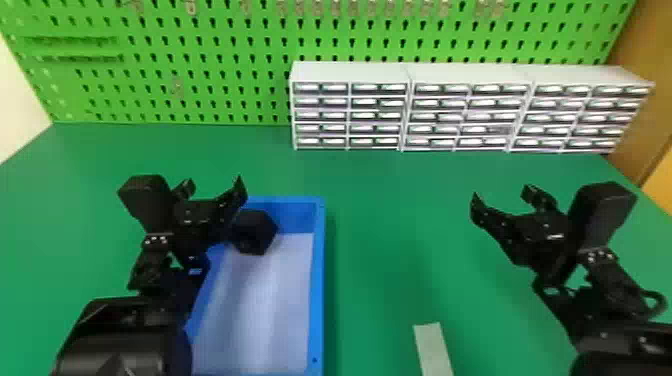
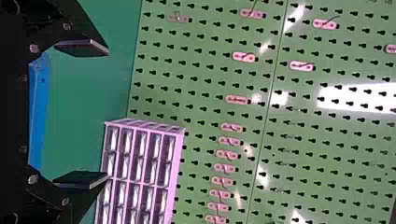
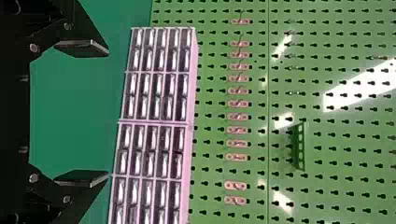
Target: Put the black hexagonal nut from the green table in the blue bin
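Flat green surface (image 1: 380, 225): carries a rectangular blue bin (image 1: 317, 280) at left; black hexagonal nut (image 1: 257, 234) lies inside, far end. Left black claw (image 1: 214, 186) and right black claw (image 1: 501, 195): each has fingers apart. Far side: white drawer cabinets (image 1: 350, 72) stand before a perforated green pegboard (image 1: 200, 75). Near side: pale flat strip (image 1: 432, 347).

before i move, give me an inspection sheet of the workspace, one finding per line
surface: green table
job's things: black hexagonal nut inside the blue bin, toward its far end
clutter: pale strip lying right of the bin
grippers: left gripper open, by the nut; right gripper open, right of the bin
cables: black loop on the right arm, possibly a cable
surroundings: green pegboard behind, white drawer units before it
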